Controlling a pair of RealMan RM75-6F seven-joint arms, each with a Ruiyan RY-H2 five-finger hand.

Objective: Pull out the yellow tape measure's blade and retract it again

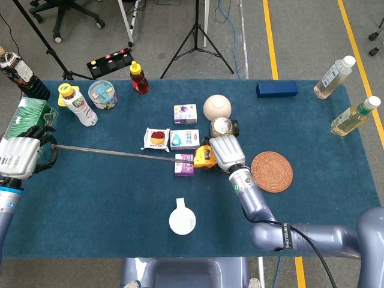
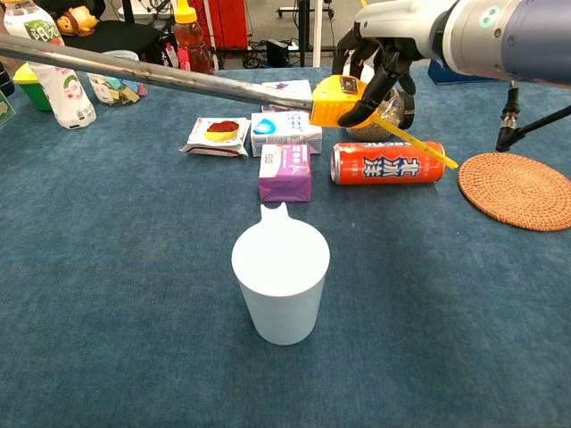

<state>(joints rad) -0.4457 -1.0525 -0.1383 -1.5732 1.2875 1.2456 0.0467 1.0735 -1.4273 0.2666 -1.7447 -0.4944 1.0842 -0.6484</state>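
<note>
My right hand (image 1: 225,153) (image 2: 382,67) grips the yellow tape measure (image 1: 206,158) (image 2: 339,99) above the middle of the table, over the purple carton and the red can. The blade (image 1: 120,153) (image 2: 152,73) runs out long to the left, a thin dark strip in the head view. Its far end is held by my left hand (image 1: 23,155) at the table's left edge, beside the green tissue pack. The chest view does not show the left hand. A yellow strap (image 2: 419,147) hangs from the case toward the can.
A white cup (image 1: 182,221) (image 2: 281,282) stands near the front edge. Under the blade lie small cartons (image 1: 184,139) and a purple carton (image 2: 285,172); a red can (image 2: 388,162) is under my right hand. A woven coaster (image 1: 271,171) is to the right. Bottles, a jar and a bowl (image 1: 216,107) stand behind.
</note>
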